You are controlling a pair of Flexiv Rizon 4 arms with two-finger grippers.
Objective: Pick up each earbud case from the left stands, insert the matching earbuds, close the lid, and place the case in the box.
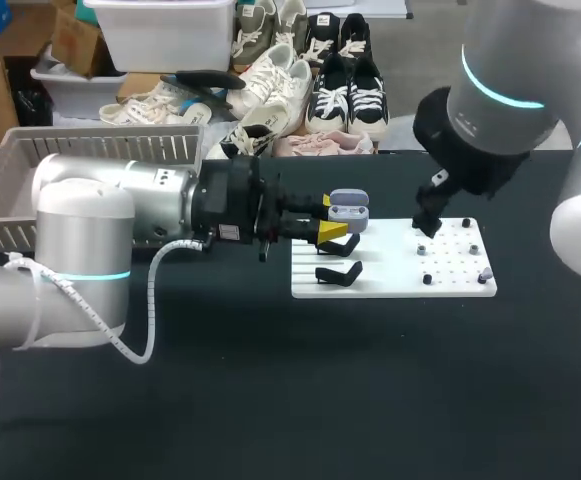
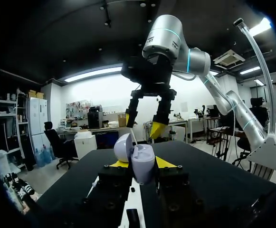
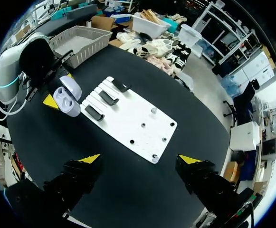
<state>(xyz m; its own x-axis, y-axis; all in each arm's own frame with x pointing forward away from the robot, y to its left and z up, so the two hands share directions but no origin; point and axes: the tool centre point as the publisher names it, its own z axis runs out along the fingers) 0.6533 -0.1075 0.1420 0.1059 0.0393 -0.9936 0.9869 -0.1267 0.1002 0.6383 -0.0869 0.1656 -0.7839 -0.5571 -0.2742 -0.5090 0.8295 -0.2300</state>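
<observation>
At the far left, the grey basket (image 1: 100, 133) waits as the drop-off. The left gripper (image 1: 332, 230) is clamped on the earbud case (image 1: 348, 208) from both sides. It holds the case lid-open and level over the black stands (image 1: 338, 272), probably so the wells face up for loading. To the right, the right gripper (image 1: 427, 222) hangs with fingers spread over the white board (image 1: 390, 290). It is above small dark pieces (image 1: 427, 279), too small to tell as earbuds. The board lies flat on the matte black table (image 1: 370, 400).

L hand (image 1: 332, 216) w/ earbud case (image 1: 350, 205)
</observation>
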